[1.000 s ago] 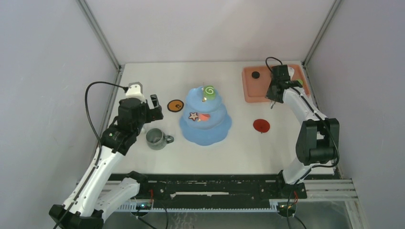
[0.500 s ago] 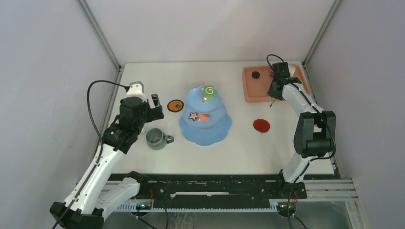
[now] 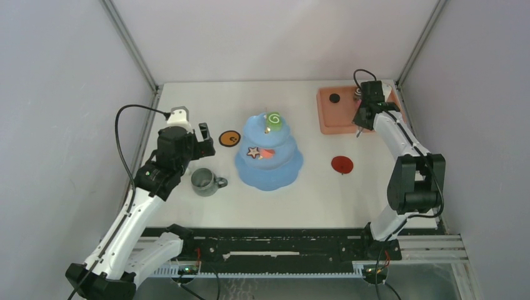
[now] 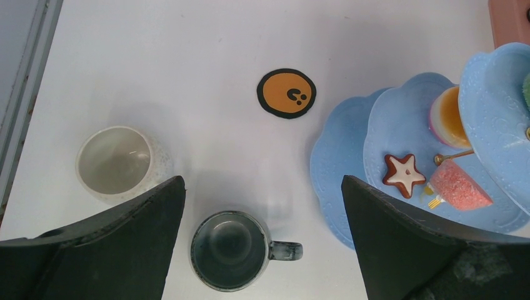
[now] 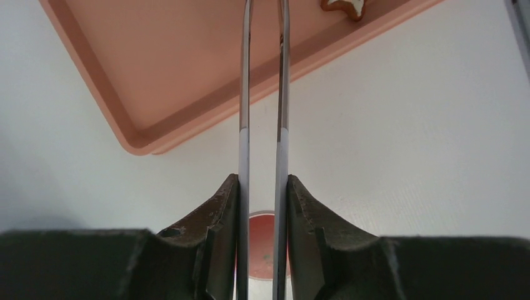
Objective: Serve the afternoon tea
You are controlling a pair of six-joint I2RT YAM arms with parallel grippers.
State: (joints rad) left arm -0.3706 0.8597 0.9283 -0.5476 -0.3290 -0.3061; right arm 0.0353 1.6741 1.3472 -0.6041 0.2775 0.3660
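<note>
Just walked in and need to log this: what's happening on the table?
The right gripper is shut on metal tongs, held over the pink tray at the far right. The left gripper hovers open above a white mug and a grey-green mug, holding nothing. The blue cake stand in the middle already carries pastries.

— The left arm (image 3: 134,212) and right arm (image 3: 400,136) look alike: white shells, black joints.
— A thin black cable (image 3: 117,134) loops off each wrist. The left gripper (image 4: 262,184) has broad, matte black fingers (image 4: 119,244), wedge-shaped.
</note>
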